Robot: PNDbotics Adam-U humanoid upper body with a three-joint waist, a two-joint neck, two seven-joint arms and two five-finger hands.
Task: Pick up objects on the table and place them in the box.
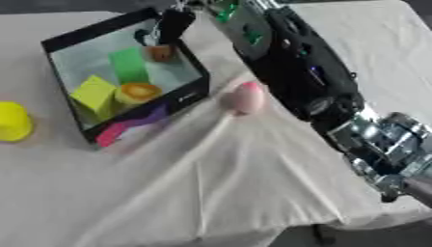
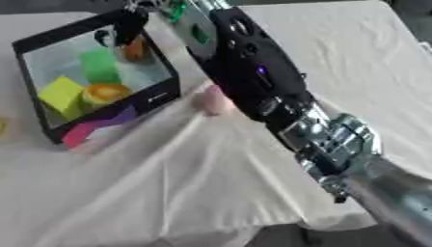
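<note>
A black box stands at the upper left of the white cloth. In it lie a green block, a yellow-green block, an orange round piece and a small brown thing by the far right corner. My right arm runs from the lower right up across the table, and my right hand hangs over that far corner, well above the brown thing. The two do not touch. A pink egg-shaped object lies on the cloth just right of the box. A yellow cup sits at the left edge.
My right forearm lies over the cloth right of the pink object. The wrinkled cloth hangs over the table's near edge at the bottom. A pink and purple object lies against the box's front wall.
</note>
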